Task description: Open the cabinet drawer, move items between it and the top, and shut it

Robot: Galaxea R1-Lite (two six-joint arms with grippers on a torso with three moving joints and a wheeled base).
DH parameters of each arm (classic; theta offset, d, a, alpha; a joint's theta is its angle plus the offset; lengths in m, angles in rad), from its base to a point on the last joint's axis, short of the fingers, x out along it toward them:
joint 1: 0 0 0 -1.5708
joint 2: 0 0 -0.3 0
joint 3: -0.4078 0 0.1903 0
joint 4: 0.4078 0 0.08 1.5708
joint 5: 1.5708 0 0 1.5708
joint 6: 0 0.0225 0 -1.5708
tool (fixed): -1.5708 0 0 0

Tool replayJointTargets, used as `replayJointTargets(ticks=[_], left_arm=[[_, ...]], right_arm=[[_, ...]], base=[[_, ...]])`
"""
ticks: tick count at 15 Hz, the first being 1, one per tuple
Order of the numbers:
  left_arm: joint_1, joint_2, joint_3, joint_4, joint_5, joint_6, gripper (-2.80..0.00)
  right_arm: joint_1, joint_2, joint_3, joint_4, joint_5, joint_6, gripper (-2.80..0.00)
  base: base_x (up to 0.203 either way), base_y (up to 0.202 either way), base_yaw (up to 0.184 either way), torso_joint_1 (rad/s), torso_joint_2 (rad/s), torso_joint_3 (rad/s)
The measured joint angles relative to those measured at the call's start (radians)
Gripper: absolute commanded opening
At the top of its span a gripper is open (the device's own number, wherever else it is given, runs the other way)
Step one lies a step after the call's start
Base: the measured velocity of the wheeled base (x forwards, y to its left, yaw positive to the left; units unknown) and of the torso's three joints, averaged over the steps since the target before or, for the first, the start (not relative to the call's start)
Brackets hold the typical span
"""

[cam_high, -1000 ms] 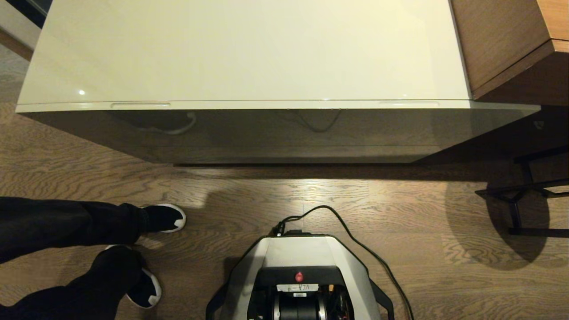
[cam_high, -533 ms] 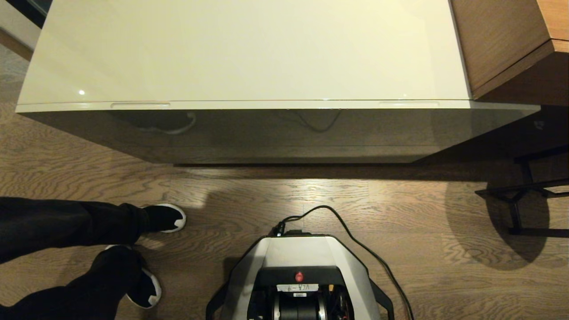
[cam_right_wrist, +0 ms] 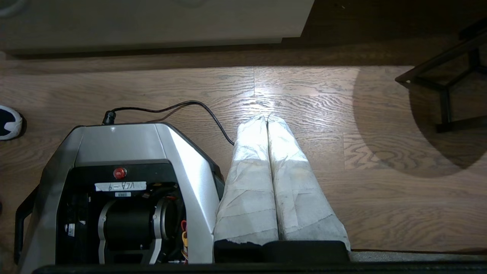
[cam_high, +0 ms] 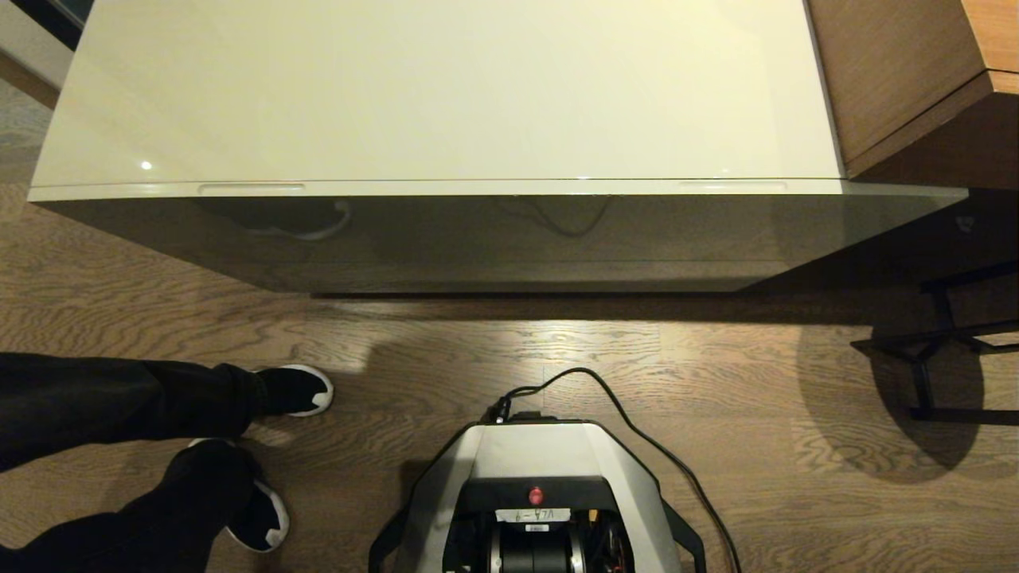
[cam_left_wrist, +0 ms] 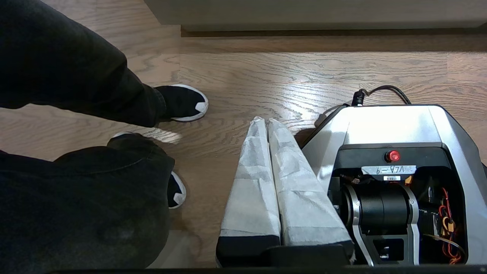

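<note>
Two grippers: both hang at the robot's sides over the wood floor, neither showing in the head view.
Left gripper: white-wrapped fingers pressed together, nothing between them; it points at the floor beside the robot base.
Right gripper: wrapped fingers likewise pressed together and empty, on the other side of the base.
Cabinet drawer: well ahead of both grippers and above their level; the glossy beige-grey front sits flush under the top's edge, so it reads as closed.
Drawer slots: left slot lies forward of the left gripper, right slot forward of the right gripper; neither is touched.
Top: cream-white glossy surface, farther off than the drawer front; no slippers or paper roll show on it.
Drawer contents: hidden while the drawer is shut; cannot tell what is inside.
Progress: judged at the very start; opening, moving items and closing all remain.
Next step, as a guess: an arm must lift and reach forward to a slot.
Bystander: a person's dark-trousered legs stand just beside the left gripper's side.
Brown wooden furniture: beyond the right gripper, adjoining the top.
</note>
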Motion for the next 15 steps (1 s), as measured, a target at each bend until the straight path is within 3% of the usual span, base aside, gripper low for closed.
replayJointTargets(ticks=[15], left_arm=[[0.001,0.0,0.0,0.001,0.002,0.001,-2.8]], right_arm=[[0.001,0.0,0.0,0.0,0.0,0.0,-2.8]], base=[[0.0,0.0,0.0,0.0,0.0,0.0]])
